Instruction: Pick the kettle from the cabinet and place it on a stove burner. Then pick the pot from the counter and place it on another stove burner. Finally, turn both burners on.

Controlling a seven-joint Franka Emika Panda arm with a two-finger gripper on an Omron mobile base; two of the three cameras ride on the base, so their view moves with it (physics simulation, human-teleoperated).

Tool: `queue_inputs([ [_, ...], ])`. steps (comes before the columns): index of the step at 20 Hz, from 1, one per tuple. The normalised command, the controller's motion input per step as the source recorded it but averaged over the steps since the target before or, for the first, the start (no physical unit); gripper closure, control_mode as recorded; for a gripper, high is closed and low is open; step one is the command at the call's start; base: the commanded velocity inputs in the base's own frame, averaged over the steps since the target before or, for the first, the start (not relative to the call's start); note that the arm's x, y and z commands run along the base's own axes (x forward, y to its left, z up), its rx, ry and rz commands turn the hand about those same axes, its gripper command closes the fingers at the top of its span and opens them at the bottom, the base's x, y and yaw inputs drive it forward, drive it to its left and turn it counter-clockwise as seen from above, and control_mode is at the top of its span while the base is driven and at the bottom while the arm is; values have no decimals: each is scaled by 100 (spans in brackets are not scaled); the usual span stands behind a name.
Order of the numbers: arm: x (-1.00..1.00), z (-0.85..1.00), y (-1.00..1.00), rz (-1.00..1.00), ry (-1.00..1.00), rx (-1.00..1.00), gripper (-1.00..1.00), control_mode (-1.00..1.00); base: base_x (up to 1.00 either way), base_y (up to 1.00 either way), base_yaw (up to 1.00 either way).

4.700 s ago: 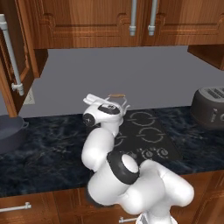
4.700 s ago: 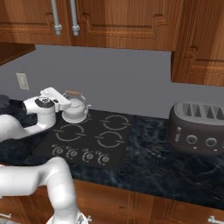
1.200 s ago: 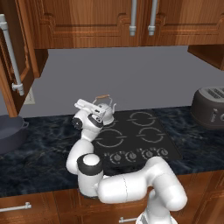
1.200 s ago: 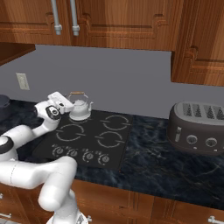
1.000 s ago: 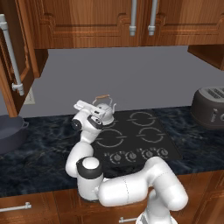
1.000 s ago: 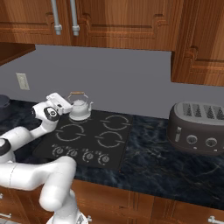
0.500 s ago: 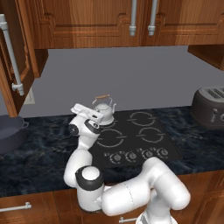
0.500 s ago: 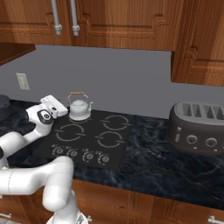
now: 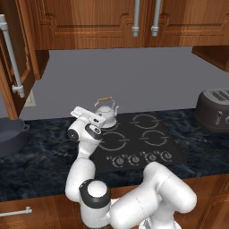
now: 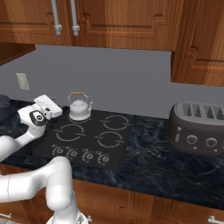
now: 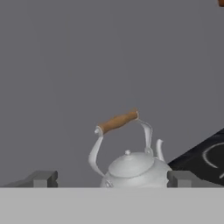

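No words, brand names, numbers or signs can be read anywhere in these views

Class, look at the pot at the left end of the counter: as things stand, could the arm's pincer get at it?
Probably yes. The pincer is open and holds nothing, the kettle stands on the cooktop, and bare counter lies between arm and pot.

kettle point(image 9: 106, 114) upright on rear-left burner point(image 9: 108, 121); pot point(image 9: 10, 136) on counter point(image 9: 40, 152) far left.
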Motion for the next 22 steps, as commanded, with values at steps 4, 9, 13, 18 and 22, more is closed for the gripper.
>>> queue_inputs([
  [4, -41, 41, 0, 0, 0, 0, -100, -100, 0, 0, 0],
  [9, -39, 46, 0, 0, 0, 0, -100, -100, 0, 0, 0],
  [13, -37, 42, 0, 0, 0, 0, -100, -100, 0, 0, 0],
  [18, -36, 45, 0, -1, 1, 1, -100, -100, 0, 0, 0],
  [22, -45, 38, -7, -3, 1, 5, -100, -100, 0, 0, 0],
])
